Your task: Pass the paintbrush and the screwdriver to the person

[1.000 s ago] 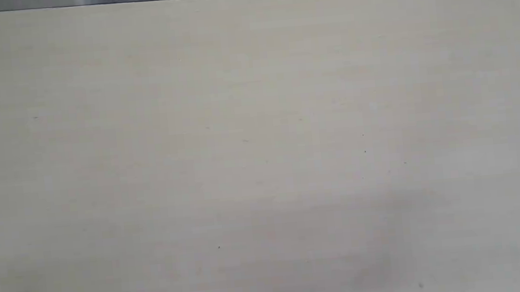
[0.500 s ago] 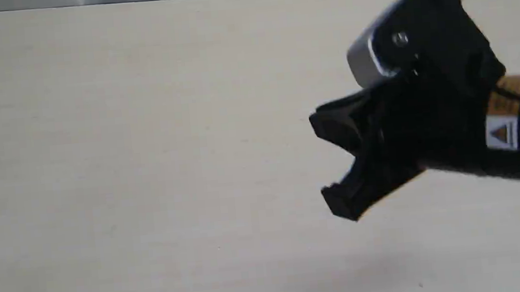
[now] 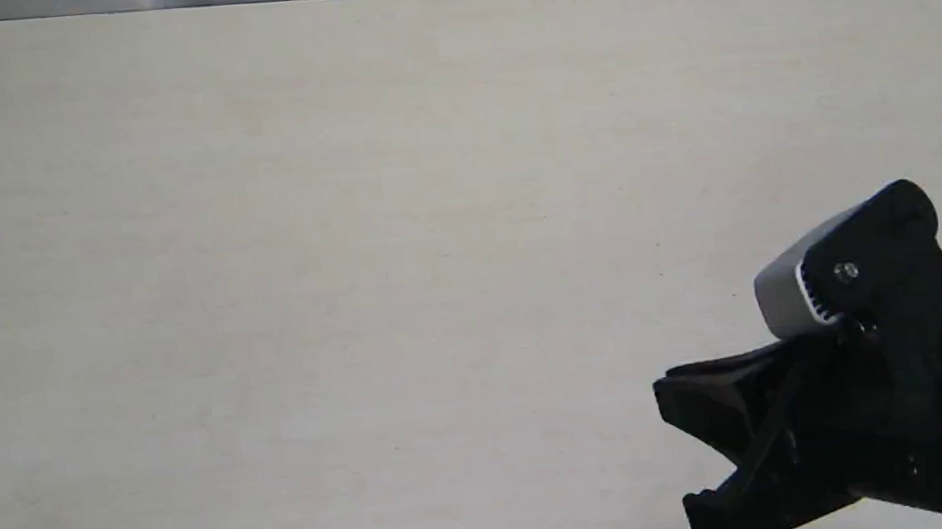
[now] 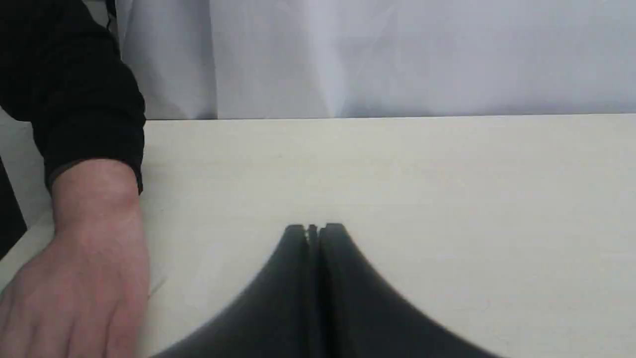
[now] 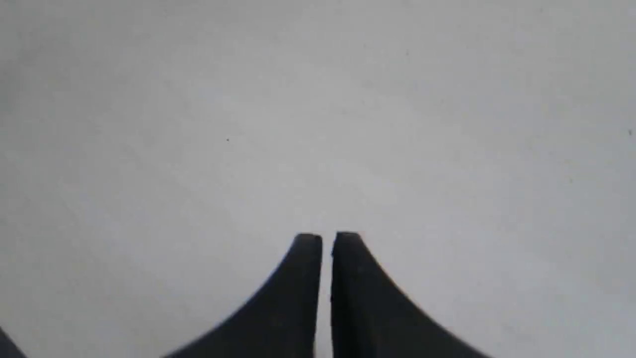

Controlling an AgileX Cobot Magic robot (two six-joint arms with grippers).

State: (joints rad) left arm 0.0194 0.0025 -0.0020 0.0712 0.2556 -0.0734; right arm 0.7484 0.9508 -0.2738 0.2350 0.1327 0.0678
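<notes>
Neither the paintbrush nor the screwdriver shows in any view. The person's hand (image 4: 84,268) rests at the table's corner in the left wrist view, back of the hand up, with a dark sleeve cuff above the wrist. My left gripper (image 4: 313,228) is shut and empty, off to the side of that hand and apart from it. My right gripper (image 5: 327,238) hovers over bare table, its fingers almost together with only a thin slit and nothing between them. The exterior view shows the right gripper (image 3: 675,451) at the lower right.
The pale table (image 3: 348,224) fills the exterior view, with its far edge along the top. A white cloth backdrop (image 4: 397,54) hangs behind the table. The left arm does not appear in the exterior view.
The right gripper entered the exterior view at the top near the middle, then dropped toward the lower right corner. At first almost only bare table showed.
</notes>
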